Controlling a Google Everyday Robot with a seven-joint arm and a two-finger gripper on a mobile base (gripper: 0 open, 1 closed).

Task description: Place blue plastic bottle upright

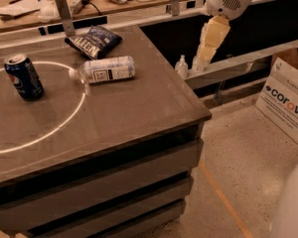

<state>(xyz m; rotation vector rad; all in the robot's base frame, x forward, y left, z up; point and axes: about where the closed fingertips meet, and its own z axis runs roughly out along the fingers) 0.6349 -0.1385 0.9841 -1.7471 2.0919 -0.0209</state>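
The blue plastic bottle [107, 69] is clear with a white label. It lies on its side on the grey table [139, 118], cap pointing left, just at the rim of a white circle marked on the top. My gripper [202, 61] hangs from a white wrist at the upper right. It is off the table's right edge, above the low shelf, well to the right of the bottle and not touching it. It holds nothing that I can see.
A blue Pepsi can [24, 77] stands upright at the left of the table. A dark chip bag [94, 41] lies behind the bottle. A small clear pump bottle [182, 66] stands on the shelf beside the gripper. A cardboard box [288, 100] leans on the floor at right.
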